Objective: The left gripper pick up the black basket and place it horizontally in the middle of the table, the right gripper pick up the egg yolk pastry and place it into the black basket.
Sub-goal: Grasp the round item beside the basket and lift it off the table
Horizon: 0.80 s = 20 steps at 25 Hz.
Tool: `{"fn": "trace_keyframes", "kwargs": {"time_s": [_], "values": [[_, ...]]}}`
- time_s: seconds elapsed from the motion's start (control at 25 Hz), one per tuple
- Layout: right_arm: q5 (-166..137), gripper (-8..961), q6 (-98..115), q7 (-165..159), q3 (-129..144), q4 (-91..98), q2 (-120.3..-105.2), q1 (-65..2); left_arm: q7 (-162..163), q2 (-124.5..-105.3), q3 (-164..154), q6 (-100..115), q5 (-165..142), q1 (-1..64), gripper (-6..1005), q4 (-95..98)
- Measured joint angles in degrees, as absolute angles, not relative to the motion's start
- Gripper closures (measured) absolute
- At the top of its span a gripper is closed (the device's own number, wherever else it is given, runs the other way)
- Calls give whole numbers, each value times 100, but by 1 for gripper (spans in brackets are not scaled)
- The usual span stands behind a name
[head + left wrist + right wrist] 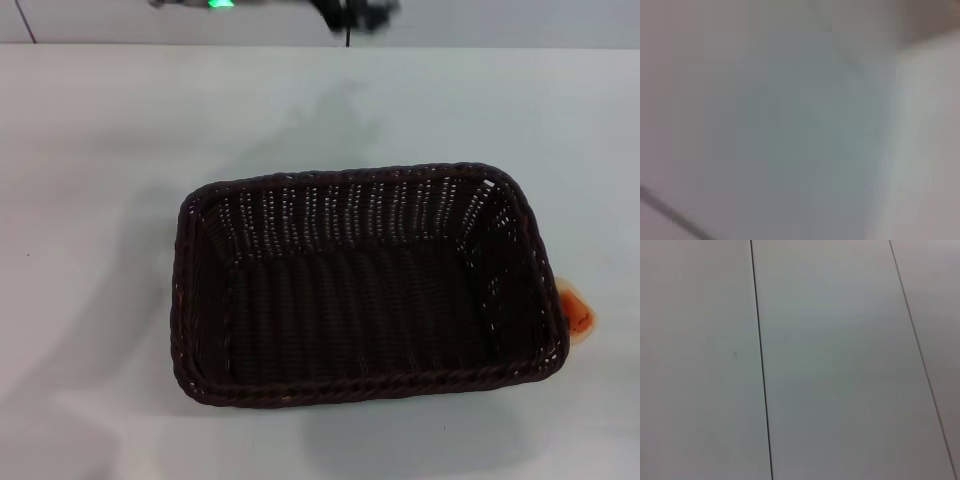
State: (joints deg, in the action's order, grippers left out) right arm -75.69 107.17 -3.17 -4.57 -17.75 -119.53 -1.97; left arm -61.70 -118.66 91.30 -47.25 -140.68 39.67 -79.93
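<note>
The black basket [365, 285] lies flat and lengthwise across the middle of the white table [90, 150] in the head view, and its inside holds nothing. The egg yolk pastry [575, 307] peeks out behind the basket's right rim, its orange patch showing, mostly hidden by the basket. My left gripper [355, 14] is high at the top edge of the head view, far beyond the basket, with its green ring light [220, 4] to its left. My right gripper is out of view. The wrist views show only pale surfaces.
The table's far edge [320, 46] runs along the top of the head view. The right wrist view shows pale panels with dark seam lines [761, 360].
</note>
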Motion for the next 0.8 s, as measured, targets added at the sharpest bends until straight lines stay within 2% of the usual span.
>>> {"fn": "trace_keyframes", "kwargs": {"time_s": [0.08, 0.12, 0.28, 0.32, 0.36, 0.52, 0.6, 0.72, 0.8], "values": [[-7577, 199, 10707, -315, -457, -1775, -11953, -184, -6184, -11855, 8910, -3682, -13903, 3518, 298, -8255], [-7580, 199, 10699, -311, -457, -1771, -11953, -166, -6227, -11834, 8648, -2486, -13723, 3050, 291, -8418], [-7585, 198, 10660, -307, -438, -1766, -11957, -158, -6209, -11832, 8314, -981, -13581, 2562, 271, -8390], [-7586, 198, 10634, -306, -370, -1766, -11960, -158, -6120, -11835, 7969, 247, -13494, 2277, 268, -8190], [-7586, 198, 10634, -306, -370, -1766, -11960, -158, -6120, -11835, 7969, 247, -13494, 2277, 266, -8190], [-7589, 198, 10626, -297, -204, -1766, -11958, -175, -5274, -11816, 7234, 2844, -13654, 1831, 264, -7418], [-7590, 198, 10622, -293, -90, -1767, -11957, -192, -5033, -11816, 7173, 3142, -13716, 1789, 264, -7271], [-7593, 198, 10556, -286, 222, -1750, -11955, -194, -2881, -11812, 7053, 4987, -14502, 1628, 264, -6001], [-7593, 199, 10520, -284, 323, -1747, -11955, -193, -2341, -11810, 7081, 5434, -14809, 1636, 264, -5583]]}}
